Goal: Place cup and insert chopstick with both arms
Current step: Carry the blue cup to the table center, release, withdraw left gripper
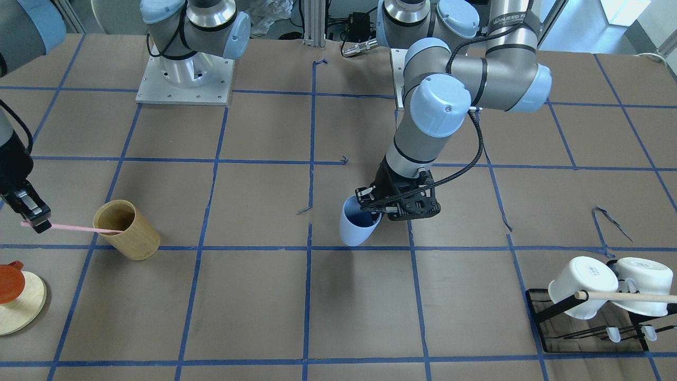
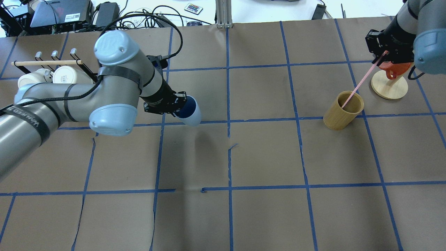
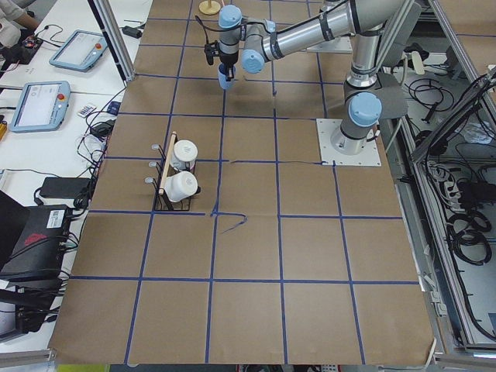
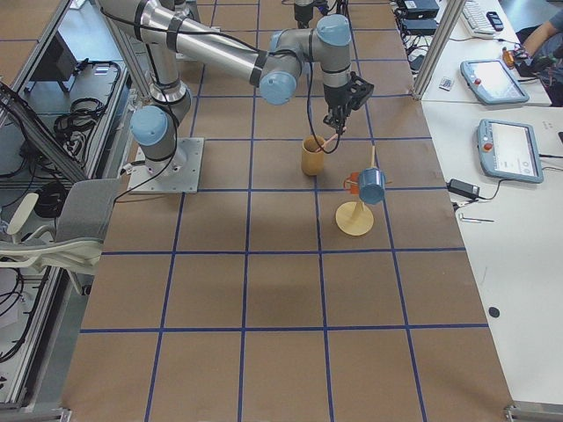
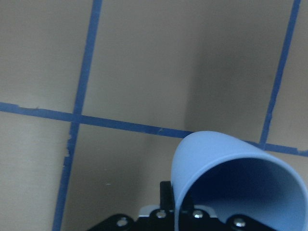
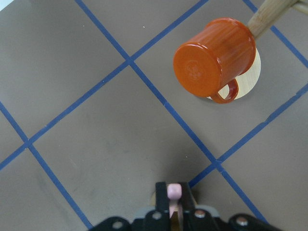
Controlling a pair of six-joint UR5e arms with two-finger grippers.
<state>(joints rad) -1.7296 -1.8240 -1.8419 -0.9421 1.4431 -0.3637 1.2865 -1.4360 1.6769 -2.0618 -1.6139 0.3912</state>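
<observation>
I'm looking into a robotics lab: teach pendants point(image 3: 39, 105) are lying on the side bench point(image 3: 74, 81), cables point(image 3: 457, 225) are trailing alongside, and blue tape point(image 3: 211, 280) is gridding the paper-covered table point(image 3: 310, 256)

A pale blue cup point(image 1: 357, 228) with a darker blue inside hung tilted over the middle of the tabletop point(image 1: 264, 307), clear of the surface, its mouth turned up and sideways. The left end effector point(image 1: 371, 209) gripped it at the rim. A thin pink chopstick point(image 1: 74, 228) slanted, its lower tip inside the open mouth of an upright tan wooden cylinder holder point(image 1: 132, 235), its upper end pinched in the right end effector point(image 1: 37, 222). Cup and holder stood well apart.
</observation>
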